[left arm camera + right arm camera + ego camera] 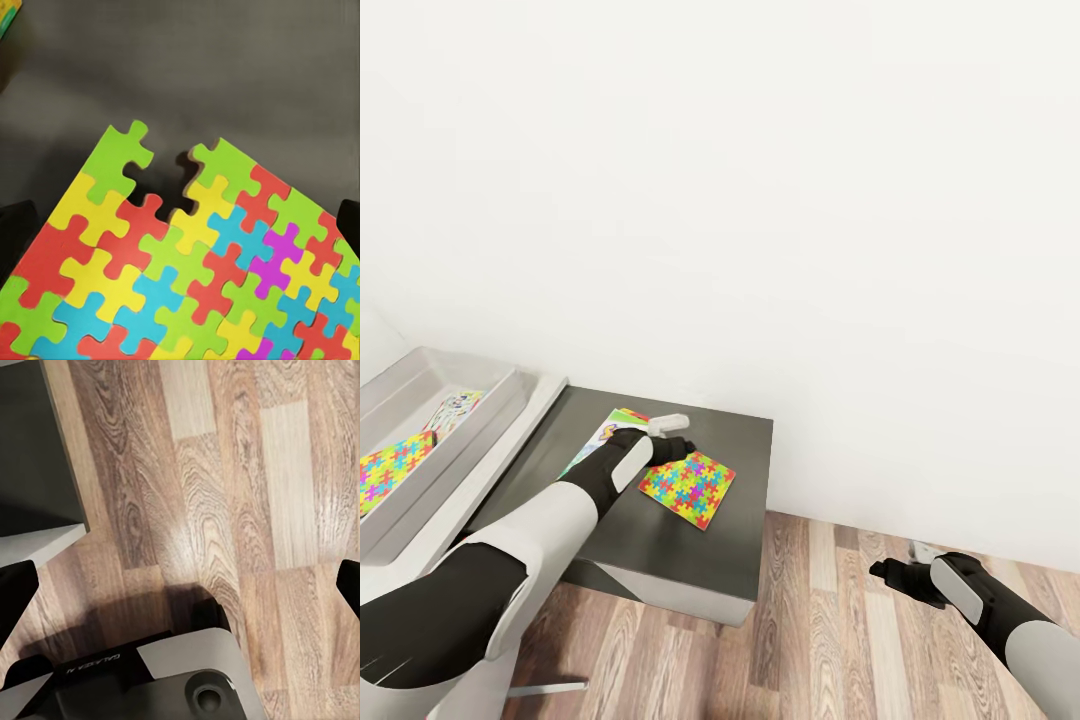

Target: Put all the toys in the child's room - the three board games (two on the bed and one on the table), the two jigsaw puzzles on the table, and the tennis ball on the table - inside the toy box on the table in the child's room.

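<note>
— Where do we see the jigsaw puzzle [688, 486]?

— Flat on the dark grey side unit [730, 450] of the table, near its front edge; the left gripper [672, 432] hangs right above it, fingers [15, 236] spread wide apart, clasping nothing; a board game [612, 424] lies just beside the arm.

— And the toy box [455, 372]?

— On the pale desk top; we see a second puzzle [390, 470] and a game box [458, 408] inside it.

— The right gripper [882, 571]?

— Low over the wood floor [247, 487], jaws parted, empty.
</note>
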Available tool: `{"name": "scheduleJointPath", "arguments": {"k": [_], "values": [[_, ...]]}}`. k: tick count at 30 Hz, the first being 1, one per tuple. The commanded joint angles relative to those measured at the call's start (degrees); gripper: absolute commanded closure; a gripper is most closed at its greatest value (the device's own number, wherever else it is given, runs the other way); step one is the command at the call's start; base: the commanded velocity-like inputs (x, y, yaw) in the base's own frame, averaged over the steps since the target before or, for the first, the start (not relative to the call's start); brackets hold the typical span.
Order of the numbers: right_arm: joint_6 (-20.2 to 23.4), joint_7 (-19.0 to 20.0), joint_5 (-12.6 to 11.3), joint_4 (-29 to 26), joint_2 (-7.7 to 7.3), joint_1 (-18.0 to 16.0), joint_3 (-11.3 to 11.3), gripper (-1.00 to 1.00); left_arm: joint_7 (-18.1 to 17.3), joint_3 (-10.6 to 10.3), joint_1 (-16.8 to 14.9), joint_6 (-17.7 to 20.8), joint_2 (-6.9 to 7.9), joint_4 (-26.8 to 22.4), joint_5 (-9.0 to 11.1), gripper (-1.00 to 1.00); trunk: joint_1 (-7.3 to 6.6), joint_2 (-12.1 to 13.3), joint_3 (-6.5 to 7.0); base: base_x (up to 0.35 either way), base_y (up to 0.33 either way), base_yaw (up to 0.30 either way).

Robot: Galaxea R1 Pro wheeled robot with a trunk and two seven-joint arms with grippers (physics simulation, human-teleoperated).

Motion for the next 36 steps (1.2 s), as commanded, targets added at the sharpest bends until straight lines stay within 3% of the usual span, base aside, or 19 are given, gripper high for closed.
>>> {"name": "scheduleJointPath", "arguments": {"k": [1, 27, 36], "values": [[0.1, -0.3, -0.4, -0.1, -0.07, 0.0, 0.4, -1.00, 0.6, -0.4, 0.0, 0.1, 0.05, -0.1, 0.6, -1.00, 0.03, -0.1, -0.10, 0.000, 0.000, 0.000], [0.2, -0.3, -0.4, -0.1, 0.01, 0.0, 0.4, -1.00, 1.0, -0.5, 0.0, -0.5, 0.16, 0.4, 0.3, -1.00, 0.03, -0.1, -0.11, 0.000, 0.000, 0.000], [0.2, -0.3, -0.4, -0.1, 0.01, 0.0, 0.4, -1.00, 0.9, -0.5, 0.0, -0.9, 0.13, 0.4, 0.3, -1.00, 0.03, -0.1, -0.67, 0.000, 0.000, 0.000]]}}
